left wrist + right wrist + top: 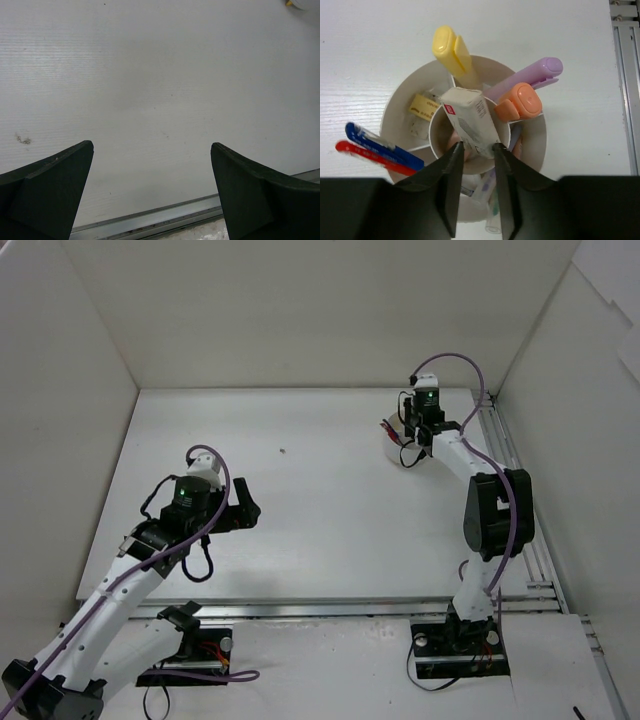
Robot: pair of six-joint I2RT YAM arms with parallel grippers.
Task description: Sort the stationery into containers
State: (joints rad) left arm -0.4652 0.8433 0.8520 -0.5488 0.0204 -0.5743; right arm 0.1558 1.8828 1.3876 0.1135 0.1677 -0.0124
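The container (pixel 390 117) is a round white dish with a centre cup and outer compartments. Standing tilted in the centre cup is a white eraser box (pixel 470 117), and my right gripper (pixel 478 146) is opening at its lower end. Around it stand a yellow marker (pixel 451 52), a purple marker (pixel 535 75) and an orange marker (pixel 520 102). A blue pen (pixel 380 145) and a red pen (pixel 370 156) lean out to the left, beside a tan eraser (pixel 424 106). In the top view the right gripper (pixel 412 445) hangs over the dish (pixel 398 458). My left gripper (pixel 245 510) (pixel 152 150) is open over bare table.
A metal rail (pixel 500 450) (pixel 625 75) runs along the table's right side, close to the dish. Another rail (pixel 150 220) lines the near edge under the left gripper. White walls enclose the table at the left, back and right.
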